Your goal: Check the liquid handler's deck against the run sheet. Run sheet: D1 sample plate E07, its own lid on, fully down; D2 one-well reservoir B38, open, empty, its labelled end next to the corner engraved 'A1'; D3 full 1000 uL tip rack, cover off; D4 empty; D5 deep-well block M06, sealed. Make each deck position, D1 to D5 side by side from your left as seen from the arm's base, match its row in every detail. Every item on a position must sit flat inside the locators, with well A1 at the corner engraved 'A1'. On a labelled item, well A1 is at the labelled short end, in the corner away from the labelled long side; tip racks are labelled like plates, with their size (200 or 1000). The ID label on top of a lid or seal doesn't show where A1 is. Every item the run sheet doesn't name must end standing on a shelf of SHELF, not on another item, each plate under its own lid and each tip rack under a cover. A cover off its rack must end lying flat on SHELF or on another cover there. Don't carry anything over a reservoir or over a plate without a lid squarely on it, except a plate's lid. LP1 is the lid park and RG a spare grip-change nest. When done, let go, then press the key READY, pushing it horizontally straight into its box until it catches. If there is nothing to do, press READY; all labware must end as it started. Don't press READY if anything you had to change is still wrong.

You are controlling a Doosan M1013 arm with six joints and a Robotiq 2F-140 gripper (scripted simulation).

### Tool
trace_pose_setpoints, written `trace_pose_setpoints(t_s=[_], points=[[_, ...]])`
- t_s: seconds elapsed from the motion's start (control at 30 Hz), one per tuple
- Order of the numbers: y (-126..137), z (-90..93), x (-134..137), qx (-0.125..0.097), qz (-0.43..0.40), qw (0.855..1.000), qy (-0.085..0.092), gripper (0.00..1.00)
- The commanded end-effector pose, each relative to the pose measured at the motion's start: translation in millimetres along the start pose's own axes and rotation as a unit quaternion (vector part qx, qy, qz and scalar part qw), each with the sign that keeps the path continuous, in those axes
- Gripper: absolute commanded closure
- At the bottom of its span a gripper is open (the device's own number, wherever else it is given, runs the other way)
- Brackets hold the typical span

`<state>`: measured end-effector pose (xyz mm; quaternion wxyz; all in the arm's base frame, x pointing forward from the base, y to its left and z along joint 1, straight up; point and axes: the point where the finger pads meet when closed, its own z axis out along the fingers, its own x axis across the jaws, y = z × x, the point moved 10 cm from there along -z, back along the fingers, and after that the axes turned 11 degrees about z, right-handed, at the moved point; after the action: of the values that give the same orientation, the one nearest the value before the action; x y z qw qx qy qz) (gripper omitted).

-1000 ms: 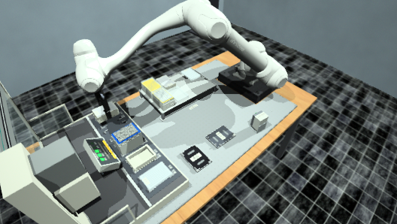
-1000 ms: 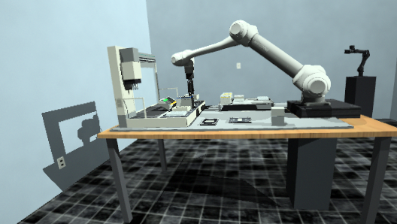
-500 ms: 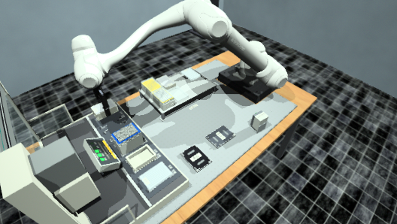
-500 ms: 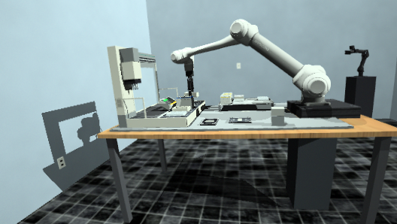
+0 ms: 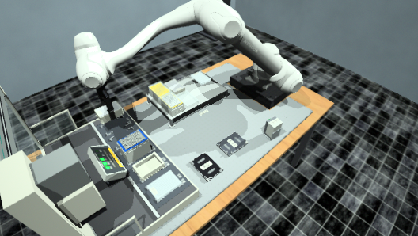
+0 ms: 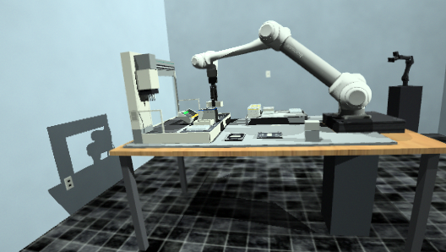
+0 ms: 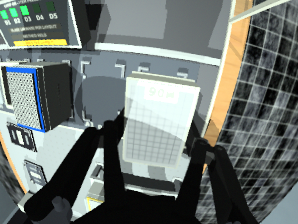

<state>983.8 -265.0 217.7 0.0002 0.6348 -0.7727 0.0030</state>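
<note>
My gripper (image 5: 105,110) (image 6: 214,101) (image 7: 156,118) is shut on a white block with a fine grid top (image 5: 101,114) (image 7: 161,119), gripping its long sides. It holds the block a little above the far end position of the liquid handler's deck (image 5: 119,132) (image 7: 100,99), near the table's edge. On the deck's other positions stand a blue-rimmed tip rack (image 5: 134,142) (image 7: 28,96), an open cream reservoir (image 5: 148,165) and a flat white lidded plate (image 5: 164,185).
The handler's status panel (image 5: 106,160) (image 7: 40,19) stands beside the deck, with its gantry (image 6: 145,78) behind. The shelf (image 5: 209,98) with several items stands mid-table. Two black nests (image 5: 206,166) (image 5: 232,144) and the key box (image 5: 273,127) lie toward the front.
</note>
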Motion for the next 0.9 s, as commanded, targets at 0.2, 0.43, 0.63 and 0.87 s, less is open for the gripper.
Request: trace_pose_setpoints(t_s=[0.2, 0.43, 0.63, 0.87], points=[[0, -15.4, 0, 0.001, 0.000, 1.000, 0.000, 0.90], [0, -23.7, 0, 0.001, 0.000, 1.000, 0.000, 0.90], [0, -33.7, 0, 0.001, 0.000, 1.000, 0.000, 0.90], [0, -42.1, 0, 0.001, 0.000, 1.000, 0.000, 0.90]])
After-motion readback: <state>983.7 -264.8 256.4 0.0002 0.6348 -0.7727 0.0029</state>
